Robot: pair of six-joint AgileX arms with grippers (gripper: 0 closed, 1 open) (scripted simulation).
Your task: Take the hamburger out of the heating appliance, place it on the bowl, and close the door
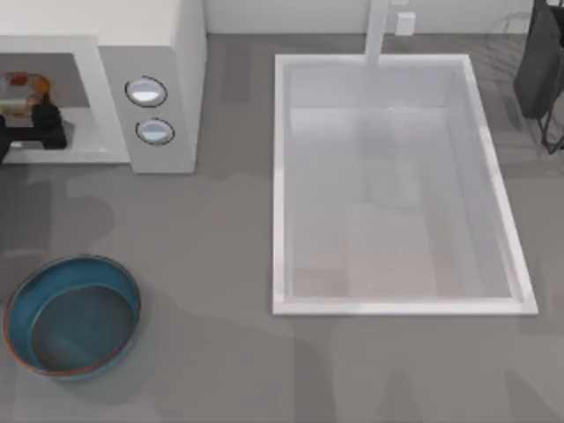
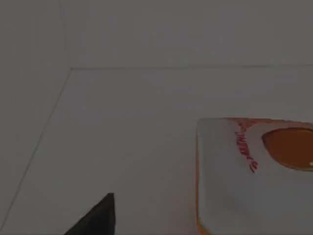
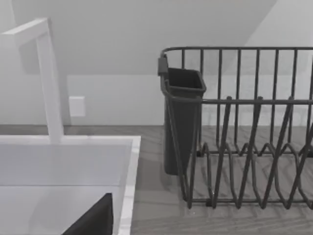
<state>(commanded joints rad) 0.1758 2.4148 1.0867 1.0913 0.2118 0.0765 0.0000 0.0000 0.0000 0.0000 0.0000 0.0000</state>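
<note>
Left gripper (image 1: 40, 119): inside the microwave (image 1: 167, 53), beside the hamburger (image 1: 22, 88); grip cannot be told.
Bowl (image 1: 73, 315): on tabletop (image 1: 211, 264), empty.

Inside the microwave (image 1: 145, 53), the left gripper (image 1: 31, 123) partly hides the hamburger (image 1: 22, 86), both cropped by the frame's edge.
</note>
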